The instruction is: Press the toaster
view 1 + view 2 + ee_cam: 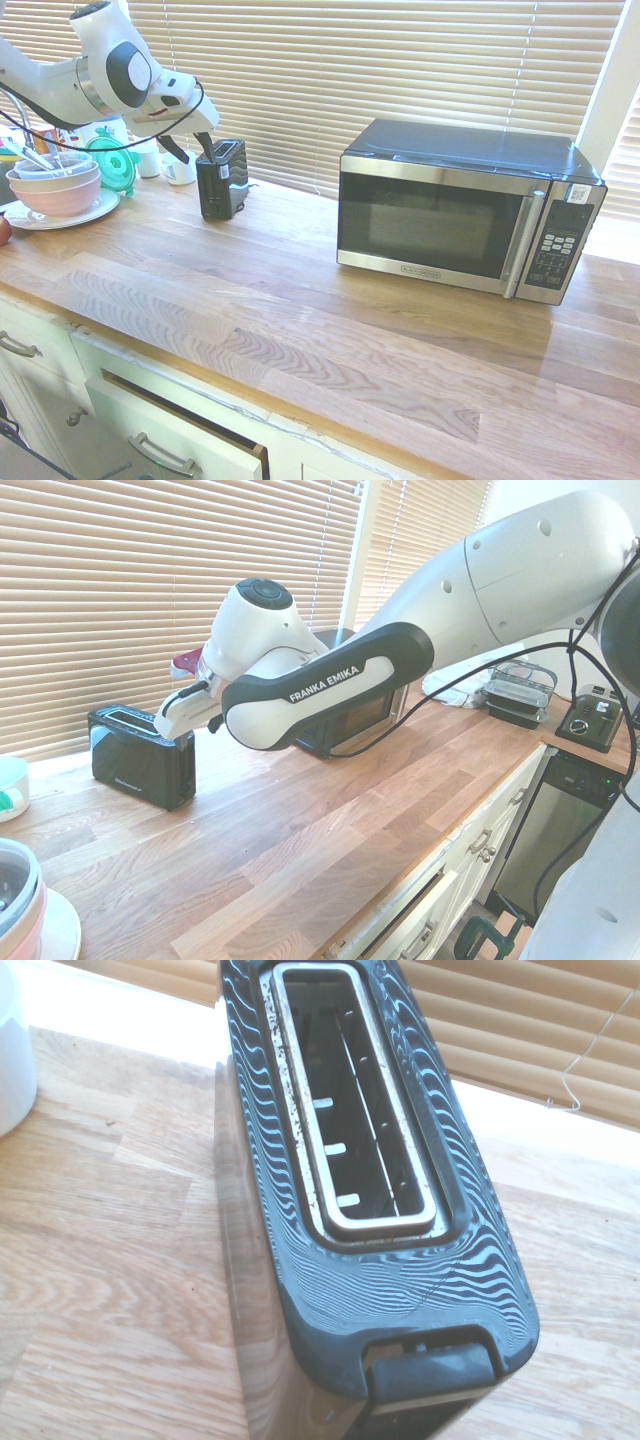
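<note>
We see the black toaster (222, 180) upright on the wooden tabletop (300, 300), near the window blinds (330, 80). Jaws (192, 154) sit wide apart and empty, right at the toaster's top; contact, can't tell. Wrist view: metal-rimmed slot, lever at one end.

Around it: white mugs (180, 168) just beside, a green lidded item (113, 165) near those, then stacked bowls (58, 185) on a white plate (75, 213). Microwave (465, 210) well apart, on the toaster's other side. Nothing we see stands between jaws and toaster.

Surface is light striped wood, sunlit; cream cabinets (180, 420) below, one drawer (175, 430) slightly open.
</note>
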